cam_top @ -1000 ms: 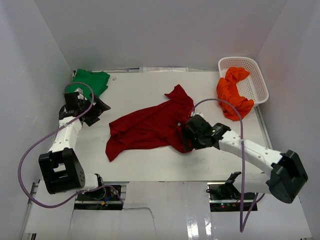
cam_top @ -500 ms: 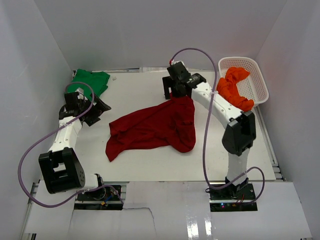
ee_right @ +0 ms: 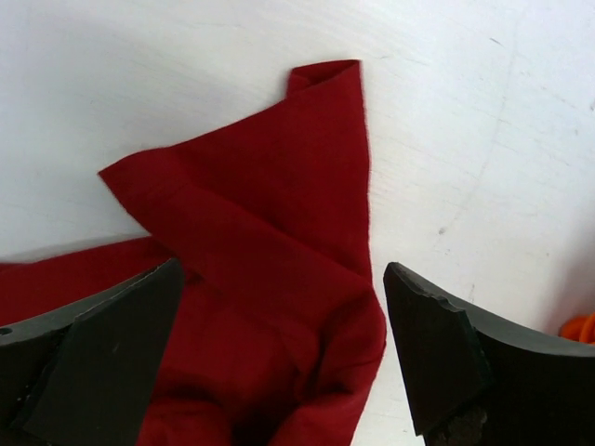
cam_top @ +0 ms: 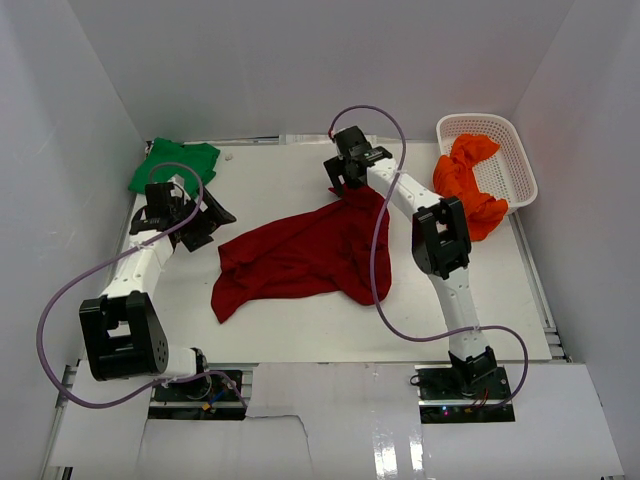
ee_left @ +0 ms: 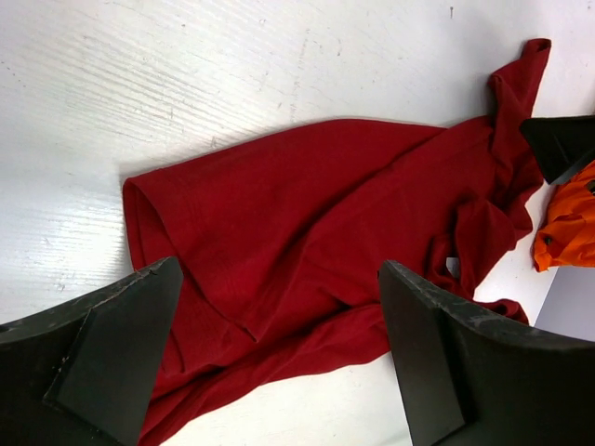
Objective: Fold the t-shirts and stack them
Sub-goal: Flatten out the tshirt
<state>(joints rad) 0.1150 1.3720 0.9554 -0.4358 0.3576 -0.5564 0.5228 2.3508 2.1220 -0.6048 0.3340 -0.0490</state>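
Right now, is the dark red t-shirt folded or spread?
Spread loosely, not folded: the dark red t-shirt lies rumpled on the table.

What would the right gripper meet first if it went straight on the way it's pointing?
Probably the dark red t-shirt: its far corner lies ahead of the right gripper, between its open jaws; depth is unclear.

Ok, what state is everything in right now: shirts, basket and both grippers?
Dark red t-shirt: unfolded, lying rumpled on the table.
Green t-shirt: compact heap, far left corner.
Basket: upright.
Orange t-shirt: draped over the basket rim.
Left gripper: open, empty.
Right gripper: open, empty, over the red shirt's corner.
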